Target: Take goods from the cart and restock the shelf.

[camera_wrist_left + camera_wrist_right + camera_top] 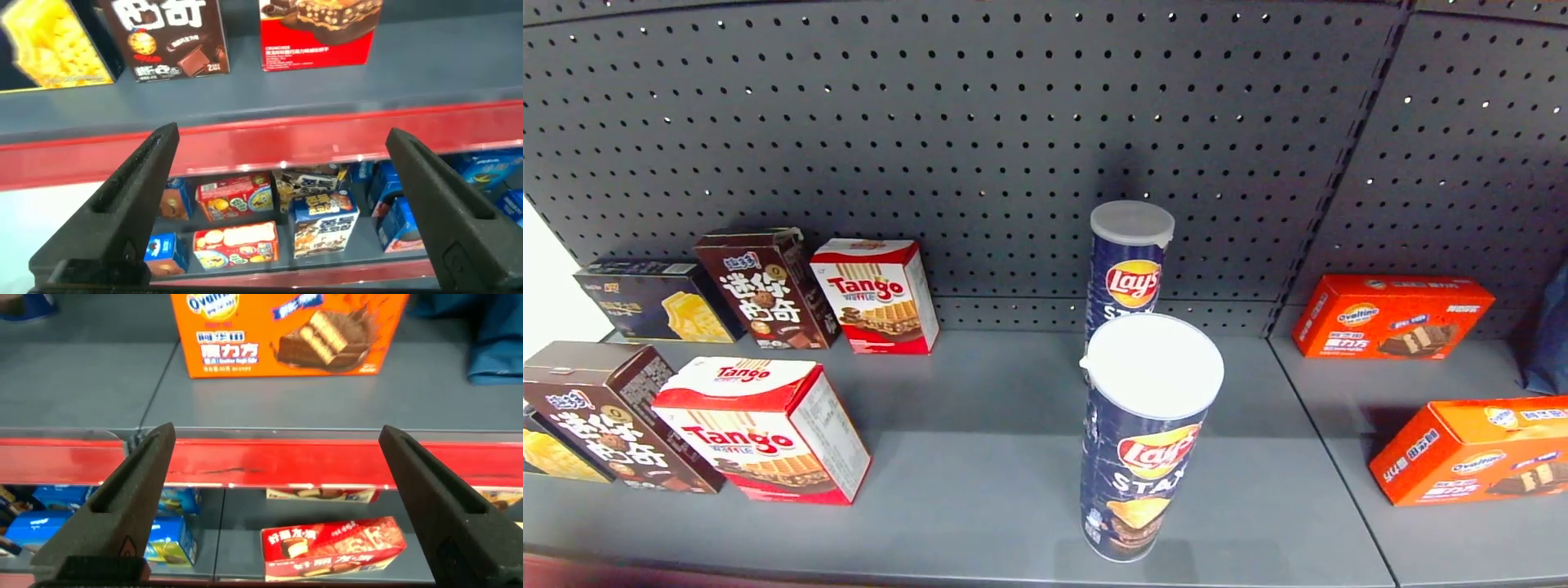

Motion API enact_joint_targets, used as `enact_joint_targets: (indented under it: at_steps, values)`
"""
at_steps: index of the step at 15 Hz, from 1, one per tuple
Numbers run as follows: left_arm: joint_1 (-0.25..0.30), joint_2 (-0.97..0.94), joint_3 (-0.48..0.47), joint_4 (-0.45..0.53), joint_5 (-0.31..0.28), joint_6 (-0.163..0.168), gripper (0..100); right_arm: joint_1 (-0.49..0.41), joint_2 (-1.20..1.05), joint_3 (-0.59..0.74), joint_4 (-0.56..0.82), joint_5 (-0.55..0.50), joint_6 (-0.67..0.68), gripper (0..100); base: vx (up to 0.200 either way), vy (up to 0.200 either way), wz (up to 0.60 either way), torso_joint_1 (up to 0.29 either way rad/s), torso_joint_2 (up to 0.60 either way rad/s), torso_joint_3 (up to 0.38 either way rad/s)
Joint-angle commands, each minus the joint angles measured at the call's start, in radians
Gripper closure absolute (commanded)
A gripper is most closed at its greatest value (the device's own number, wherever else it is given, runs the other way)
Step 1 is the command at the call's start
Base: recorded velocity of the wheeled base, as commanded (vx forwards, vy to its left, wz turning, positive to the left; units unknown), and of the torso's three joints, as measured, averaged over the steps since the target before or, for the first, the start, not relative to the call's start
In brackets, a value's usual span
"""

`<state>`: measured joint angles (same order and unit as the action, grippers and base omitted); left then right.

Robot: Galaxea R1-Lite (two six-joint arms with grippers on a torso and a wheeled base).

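The head view takes in two cans upright mid-shelf [980, 465]: the front can [1143, 457] near the edge, the rear can [1129, 269] just behind it by the pegboard [931, 122]. Wafer boxes [768, 433] and brown boxes [768, 286] sit in two rows on the left, orange boxes [1392, 314] on the right. The wrist views add the left gripper [282, 137] and right gripper [275, 434], both spread wide and empty before the red lip [343, 143], with small boxes [237, 200] on the tier below.
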<state>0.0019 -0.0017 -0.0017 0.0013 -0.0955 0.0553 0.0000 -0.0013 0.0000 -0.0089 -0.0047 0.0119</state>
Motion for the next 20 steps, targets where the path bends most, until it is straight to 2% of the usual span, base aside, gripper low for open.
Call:
enact_joint_targets:
  at_steps: [1,5,20]
  values:
    - [0.0,0.002,0.0,0.0,0.0,0.001,0,0.0,0.001,0.0,0.0,0.0,0.0,0,0.0,0.0,0.0,0.0,0.0,0.0]
    - [0.0,0.002,0.0,0.0,0.014,0.015,0,0.0,0.001,0.0,0.0,0.0,0.0,0,0.0,-0.05,0.0,0.002,0.0,0.001]
    - [0.0,0.002,0.0,0.0,0.013,0.011,0,0.0,0.001,0.0,0.0,0.0,0.0,0,0.0,0.0,0.0,0.0,0.0,0.0]
